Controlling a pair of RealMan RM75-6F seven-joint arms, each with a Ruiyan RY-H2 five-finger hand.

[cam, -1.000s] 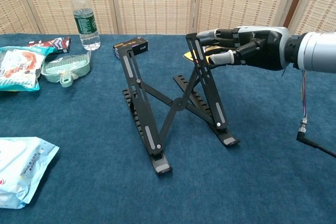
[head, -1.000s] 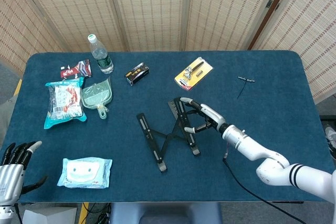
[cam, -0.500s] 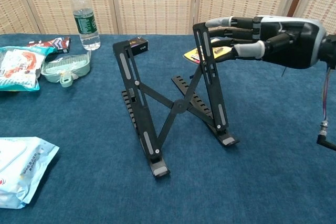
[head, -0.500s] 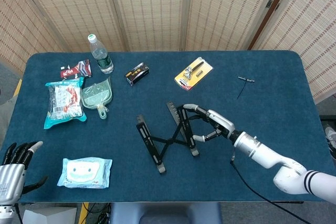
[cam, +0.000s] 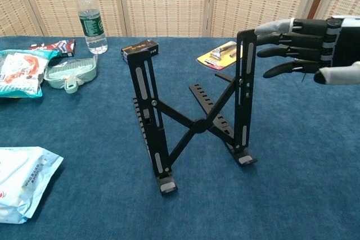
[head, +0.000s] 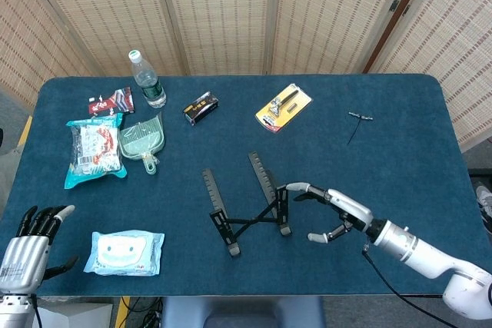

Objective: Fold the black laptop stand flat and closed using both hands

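The black laptop stand [head: 247, 219] stands unfolded near the table's middle front, its two upper arms raised almost vertical and joined by a crossed brace [cam: 197, 125]. My right hand [head: 337, 217] is just to the right of it, with the fingers stretched toward the stand and the thumb held apart. In the chest view one fingertip [cam: 262, 29] of the right hand [cam: 306, 49] touches the top of the stand's right arm; nothing is gripped. My left hand [head: 34, 240] hovers at the table's front left corner, far from the stand, fingers spread and holding nothing.
A water bottle [head: 147, 81], red packet [head: 111, 101], snack bag [head: 94, 151], green dustpan [head: 142, 140] and wet wipes pack [head: 123, 252] fill the left side. A small black box [head: 201, 107], yellow tool pack [head: 284, 107] and thin T-shaped tool [head: 358, 119] lie behind the stand.
My right hand has drawn back toward the table's front right, tipping the stand's upper arms more upright. Its fingers have opened from around the right arm and only a fingertip touches it.
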